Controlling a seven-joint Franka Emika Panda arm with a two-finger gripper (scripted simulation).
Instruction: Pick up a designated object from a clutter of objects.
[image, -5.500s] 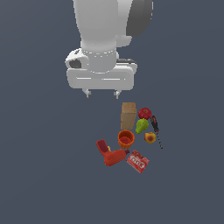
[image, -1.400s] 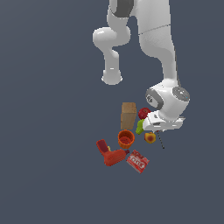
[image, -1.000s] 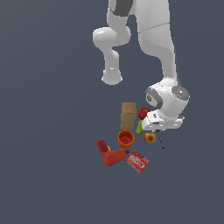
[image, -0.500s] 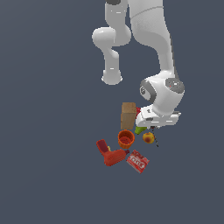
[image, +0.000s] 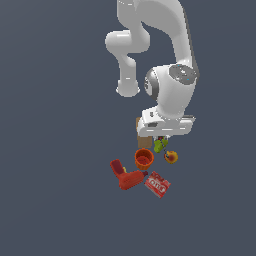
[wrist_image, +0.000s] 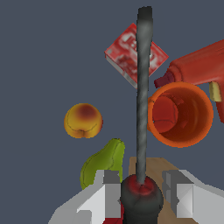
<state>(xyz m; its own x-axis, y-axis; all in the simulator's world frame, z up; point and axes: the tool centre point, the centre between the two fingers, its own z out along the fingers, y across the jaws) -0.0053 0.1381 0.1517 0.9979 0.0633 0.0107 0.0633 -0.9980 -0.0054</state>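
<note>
The designated object, a slim screwdriver (wrist_image: 141, 100) with a thin dark shaft and a black-and-red handle, is clamped by its handle between my fingers (wrist_image: 111, 192). Its shaft points out over the orange cup (wrist_image: 180, 114) and the red printed box (wrist_image: 133, 52). My gripper (wrist_image: 142, 194) is shut on it. In the exterior view the gripper (image: 162, 136) hangs just above the clutter of objects, over the green pear (image: 160, 145), and the screwdriver's shaft shows below the hand.
A peach (image: 171, 157) lies beside the pear (wrist_image: 103, 162). The orange cup (image: 144, 159), red drill (image: 127, 176) and red printed box (image: 157, 184) lie towards the exterior view's bottom. The tan box (image: 142, 128) is partly behind the hand.
The hand has risen slightly and shifted towards the exterior view's left. The screwdriver no longer lies beside the peach; it has come up with the gripper.
</note>
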